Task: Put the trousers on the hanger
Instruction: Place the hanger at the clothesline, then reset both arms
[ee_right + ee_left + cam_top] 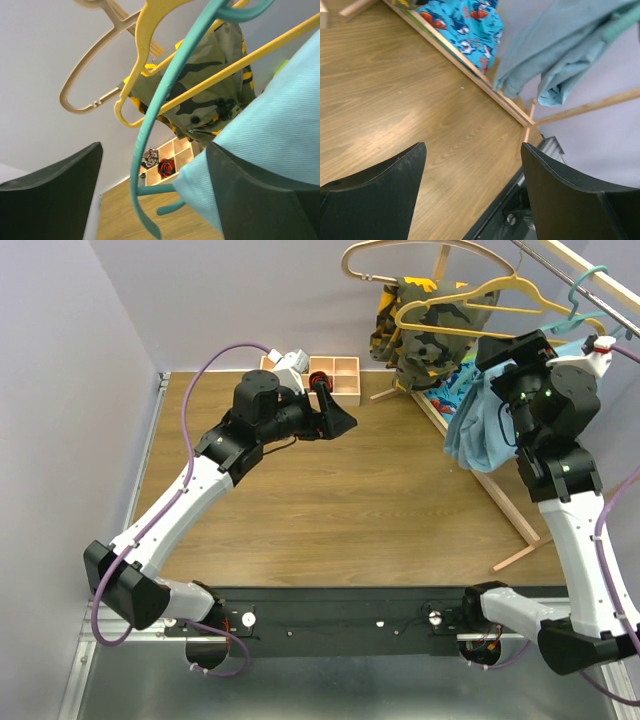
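The light sky-blue trousers hang draped over the teal hanger at the rack on the right. In the right wrist view the hanger's curved arm runs between my fingers, and the trousers lie against the right finger. My right gripper is up at the hanger, open, its jaws wide apart. My left gripper hovers open over the back of the table, with nothing in it. From the left wrist view the trousers hang ahead, a bit of the hanger showing.
A pale wooden hanger carries a camouflage garment, and beside it hangs a yellow hanger. Blue shark-print cloth hangs low behind the trousers. The rack's wooden foot crosses the table's right side. A wooden compartment box sits at the back.
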You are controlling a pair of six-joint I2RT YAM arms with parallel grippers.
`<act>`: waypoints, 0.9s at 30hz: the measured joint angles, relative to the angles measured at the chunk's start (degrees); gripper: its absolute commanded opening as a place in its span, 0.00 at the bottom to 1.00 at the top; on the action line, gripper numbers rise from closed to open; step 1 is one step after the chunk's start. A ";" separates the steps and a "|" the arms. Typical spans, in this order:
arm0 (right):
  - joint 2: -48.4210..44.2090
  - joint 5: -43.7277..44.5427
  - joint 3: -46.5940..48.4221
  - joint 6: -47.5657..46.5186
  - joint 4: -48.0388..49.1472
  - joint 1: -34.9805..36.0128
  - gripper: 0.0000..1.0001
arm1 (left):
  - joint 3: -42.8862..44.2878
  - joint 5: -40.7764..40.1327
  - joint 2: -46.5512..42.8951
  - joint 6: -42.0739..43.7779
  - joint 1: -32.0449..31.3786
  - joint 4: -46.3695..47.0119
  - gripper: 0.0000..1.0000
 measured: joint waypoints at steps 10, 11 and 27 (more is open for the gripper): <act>-6.14 0.52 -1.73 -2.99 -6.12 0.00 1.00 | 0.00 -8.52 -2.69 4.02 2.97 -3.34 0.86; -6.69 0.52 -1.88 -3.76 -7.10 0.00 1.00 | 0.00 -9.42 -3.13 4.42 3.39 -3.78 0.87; -17.79 -2.97 -13.60 -17.92 -14.03 0.00 1.00 | 0.00 -33.94 -14.19 9.42 9.62 -10.75 0.93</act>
